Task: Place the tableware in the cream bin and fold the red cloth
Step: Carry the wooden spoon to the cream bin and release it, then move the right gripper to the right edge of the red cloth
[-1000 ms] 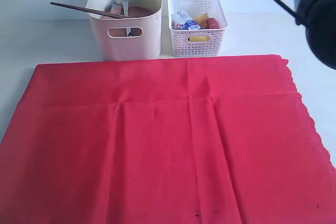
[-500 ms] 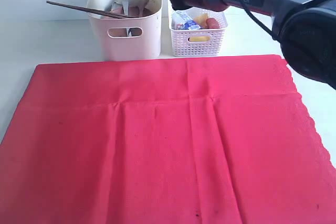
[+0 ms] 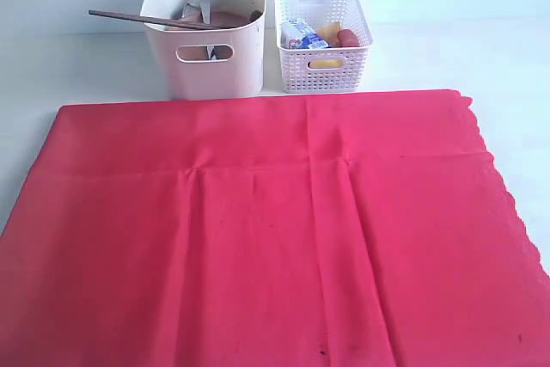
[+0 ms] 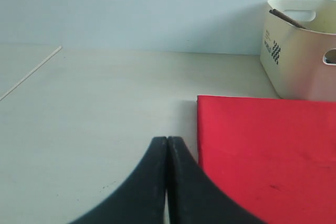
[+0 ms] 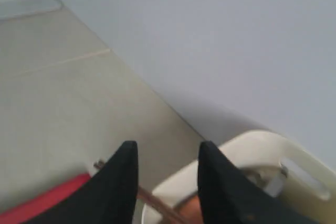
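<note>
At upper centre of the exterior view, the bin (image 3: 215, 75) holds chopsticks (image 3: 137, 18) that poke out leftward. The basket (image 3: 322, 76) stands just beside it on the right. The cloth (image 3: 258, 229) lies spread flat across the lower frame. The left gripper (image 4: 167, 143) is pressed closed and empty beside the cloth's edge. The right gripper (image 5: 167, 156) hangs over the bin's rim, jaws apart and empty.

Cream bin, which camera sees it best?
The exterior view: the whole cream bin shows, with its front handle. The left wrist view catches only one end; the right wrist view just a blurry rim.
</note>
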`<move>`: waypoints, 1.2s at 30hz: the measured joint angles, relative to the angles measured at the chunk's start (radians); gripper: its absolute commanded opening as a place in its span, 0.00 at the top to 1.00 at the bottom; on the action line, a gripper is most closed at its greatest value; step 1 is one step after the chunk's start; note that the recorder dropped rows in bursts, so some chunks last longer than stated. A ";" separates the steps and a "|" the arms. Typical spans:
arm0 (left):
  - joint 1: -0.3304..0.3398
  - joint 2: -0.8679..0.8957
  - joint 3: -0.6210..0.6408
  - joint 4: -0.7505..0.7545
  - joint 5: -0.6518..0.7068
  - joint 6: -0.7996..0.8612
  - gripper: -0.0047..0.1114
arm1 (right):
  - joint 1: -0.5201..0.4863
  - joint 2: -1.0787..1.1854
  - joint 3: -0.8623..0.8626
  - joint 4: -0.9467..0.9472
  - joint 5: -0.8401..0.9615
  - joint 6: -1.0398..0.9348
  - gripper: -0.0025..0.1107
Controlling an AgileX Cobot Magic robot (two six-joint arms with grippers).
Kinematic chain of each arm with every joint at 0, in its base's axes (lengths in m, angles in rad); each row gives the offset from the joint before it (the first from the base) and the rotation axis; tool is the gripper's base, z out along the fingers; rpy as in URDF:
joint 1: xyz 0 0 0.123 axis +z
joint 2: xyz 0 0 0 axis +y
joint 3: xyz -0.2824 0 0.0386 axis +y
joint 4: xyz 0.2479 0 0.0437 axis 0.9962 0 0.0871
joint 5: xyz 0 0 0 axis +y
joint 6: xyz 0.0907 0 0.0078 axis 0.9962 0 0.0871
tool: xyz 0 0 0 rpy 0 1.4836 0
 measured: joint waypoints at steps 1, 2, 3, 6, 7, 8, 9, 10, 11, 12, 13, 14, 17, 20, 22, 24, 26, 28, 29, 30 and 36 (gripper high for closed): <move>0.000 0.000 0.000 0.000 0.000 0.000 0.95 | 0.000 -0.026 0.000 -0.114 0.046 0.095 0.83; 0.000 0.000 0.000 0.000 0.000 0.000 0.95 | 0.000 -0.044 0.000 -0.199 0.097 0.162 0.87; 0.000 0.000 0.000 0.000 0.000 0.000 0.95 | 0.000 -0.065 0.000 -0.293 0.149 0.230 0.90; 0.000 0.000 0.000 0.000 0.000 0.000 0.95 | 0.000 -0.133 0.048 -0.461 0.260 0.320 0.98; 0.000 0.000 0.000 0.000 0.000 0.000 0.95 | 0.000 -0.159 0.084 -0.489 0.277 0.333 0.98; 0.000 0.000 0.000 0.000 0.000 0.000 0.95 | 0.000 -0.181 0.119 -0.508 0.279 0.343 0.98; 0.000 0.000 0.000 0.000 0.000 0.000 0.95 | 0.000 -0.211 0.169 -0.531 0.277 0.356 0.98; 0.000 0.000 0.000 0.000 0.000 0.000 0.95 | 0.000 -0.241 0.226 -0.556 0.260 0.371 0.98; 0.000 0.000 0.000 0.000 0.000 0.000 0.95 | 0.000 -0.267 0.288 -0.579 0.233 0.384 0.98; 0.000 0.000 0.000 0.000 0.000 0.000 0.95 | 0.000 -0.306 0.354 -0.623 0.201 0.408 0.98; 0.000 0.000 0.000 0.000 0.000 0.000 0.95 | 0.000 -0.332 0.422 -0.654 0.165 0.428 0.98; 0.000 0.000 0.000 0.000 0.000 0.000 0.95 | -0.005 -0.365 0.489 -0.693 0.128 0.454 0.98; 0.000 0.000 0.000 0.000 0.000 0.000 0.95 | -0.036 -0.447 0.649 -0.774 0.041 0.527 0.98; 0.000 0.000 0.000 0.000 0.000 0.000 0.95 | -0.121 -0.506 0.800 -0.807 -0.035 0.577 0.98; 0.000 0.000 0.000 0.000 0.000 0.000 0.95 | -0.191 -0.527 0.879 -0.819 -0.078 0.607 0.98; 0.000 0.000 0.000 0.000 0.000 0.000 0.95 | -0.259 -0.530 0.941 -0.822 -0.111 0.647 0.98; 0.000 0.000 0.000 0.000 0.000 0.000 0.95 | -0.310 -0.529 0.988 -0.824 -0.137 0.681 0.98; 0.000 0.000 0.000 0.000 0.000 0.000 0.95 | -0.348 -0.522 1.027 -0.826 -0.150 0.702 0.98; 0.000 0.000 0.000 0.000 0.000 0.000 0.95 | -0.364 -0.517 1.046 -0.826 -0.155 0.712 0.98; 0.000 0.000 0.000 0.000 0.000 0.000 0.95 | -0.377 -0.511 1.063 -0.826 -0.160 0.716 0.98; 0.000 0.000 0.002 -0.072 -0.133 -0.060 0.95 | -0.397 -0.412 1.128 -0.777 -0.194 0.728 0.98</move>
